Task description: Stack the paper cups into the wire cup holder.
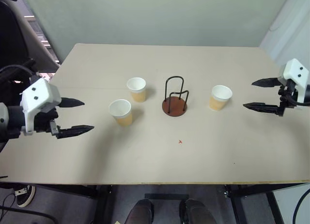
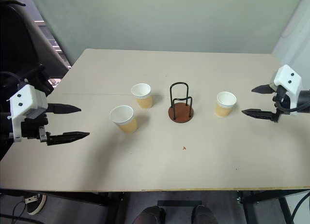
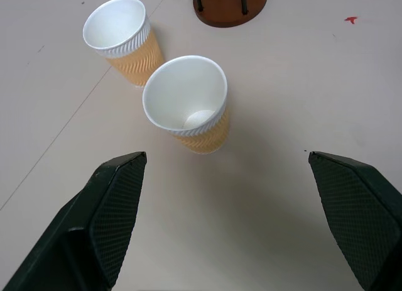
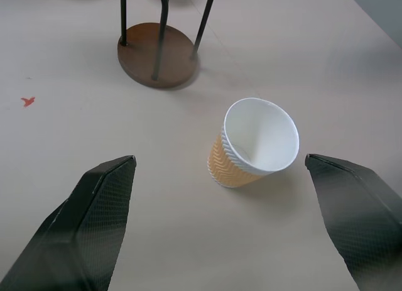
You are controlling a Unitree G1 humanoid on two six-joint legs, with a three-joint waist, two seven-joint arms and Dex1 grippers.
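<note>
no readable text, labels or numbers

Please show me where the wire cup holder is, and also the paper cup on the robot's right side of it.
wire cup holder [image 1: 174,107]: left eye view, on its reddish-brown base disc.
paper cup on the right [image 1: 220,98]: left eye view, on its outer wall just below the white rim.

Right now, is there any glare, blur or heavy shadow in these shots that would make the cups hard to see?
Left eye view: even light, soft short shadows beside the three paper cups and wire cup holder, no glare. Left wrist view: cups sharp, left gripper fingers slightly soft. Right wrist view: faint shadow under the cup, right gripper open.
</note>
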